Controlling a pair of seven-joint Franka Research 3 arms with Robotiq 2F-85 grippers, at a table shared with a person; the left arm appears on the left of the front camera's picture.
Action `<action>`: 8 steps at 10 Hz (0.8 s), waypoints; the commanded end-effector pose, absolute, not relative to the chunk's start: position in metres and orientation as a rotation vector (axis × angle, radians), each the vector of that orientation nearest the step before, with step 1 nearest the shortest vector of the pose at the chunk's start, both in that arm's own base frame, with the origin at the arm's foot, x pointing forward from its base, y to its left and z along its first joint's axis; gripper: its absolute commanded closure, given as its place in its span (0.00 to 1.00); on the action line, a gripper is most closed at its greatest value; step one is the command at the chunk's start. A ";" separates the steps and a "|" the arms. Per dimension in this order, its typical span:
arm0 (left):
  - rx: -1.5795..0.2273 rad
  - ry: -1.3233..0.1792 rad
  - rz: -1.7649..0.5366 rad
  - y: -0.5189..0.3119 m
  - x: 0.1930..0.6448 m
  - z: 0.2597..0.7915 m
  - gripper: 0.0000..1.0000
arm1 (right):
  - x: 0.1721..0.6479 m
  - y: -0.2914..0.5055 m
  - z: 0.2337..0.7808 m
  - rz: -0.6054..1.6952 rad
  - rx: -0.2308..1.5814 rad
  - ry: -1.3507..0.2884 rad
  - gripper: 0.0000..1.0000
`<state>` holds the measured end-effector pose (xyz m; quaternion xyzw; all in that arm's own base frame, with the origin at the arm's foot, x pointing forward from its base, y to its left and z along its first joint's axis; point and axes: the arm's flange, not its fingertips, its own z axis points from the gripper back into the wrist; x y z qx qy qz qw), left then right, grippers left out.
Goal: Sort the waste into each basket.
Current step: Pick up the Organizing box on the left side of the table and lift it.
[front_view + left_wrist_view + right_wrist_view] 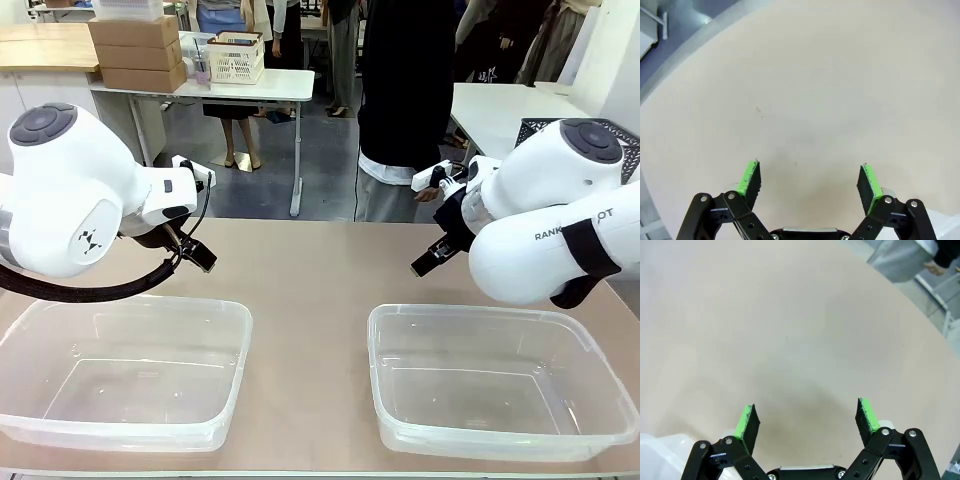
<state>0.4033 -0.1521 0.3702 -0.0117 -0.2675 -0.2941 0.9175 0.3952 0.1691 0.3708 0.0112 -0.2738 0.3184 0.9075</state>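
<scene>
The left jaws are standing fully apart and gripping nothing; their green pads (750,179) are facing each other over bare worktop (815,100). The right jaws are standing just as wide, also gripping nothing, their pads (746,421) hanging over the same beige surface, which is matte, smooth and faintly scuffed. A rounded corner of the right basket (654,455) is showing just beside the right jaws.

Further out, the left arm (70,190) and right arm (560,230) are hovering just beyond the far rims of the two tubs. The left basket (140,303) and the right basket are sitting side by side, well apart, at the near edge. Both are clear, glossy and thin-walled, with rolled rims.

The waste is not yet lying in either basket. At the far side, a person (405,90) in dark clothing is standing.

Handling judgement: sorted waste is likely light, easily dented and slippery. Take hold across the middle of each item's body, squeezing gently. The tub walls are probably flexing under load; the rim is the stiffest part.
</scene>
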 end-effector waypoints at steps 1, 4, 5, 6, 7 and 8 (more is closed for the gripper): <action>-0.024 -0.550 -0.605 -0.152 0.403 0.370 0.00 | 0.395 0.169 0.371 0.657 0.023 -0.566 0.00; -0.024 -0.550 -0.605 -0.152 0.403 0.370 0.00 | 0.396 0.177 0.394 0.637 0.022 -0.516 0.00; -0.051 -0.448 -0.513 -0.149 0.382 0.423 0.00 | 0.372 0.178 0.444 0.616 0.016 -0.500 0.00; -0.057 -0.411 -0.403 -0.143 0.354 0.468 0.00 | 0.337 0.171 0.487 0.593 0.012 -0.471 0.00; -0.097 -0.430 -0.415 -0.128 0.326 0.499 0.00 | 0.300 0.160 0.517 0.604 0.012 -0.462 0.00; -0.171 -0.403 -0.468 -0.114 0.302 0.517 0.00 | 0.269 0.148 0.527 0.575 -0.054 -0.465 0.00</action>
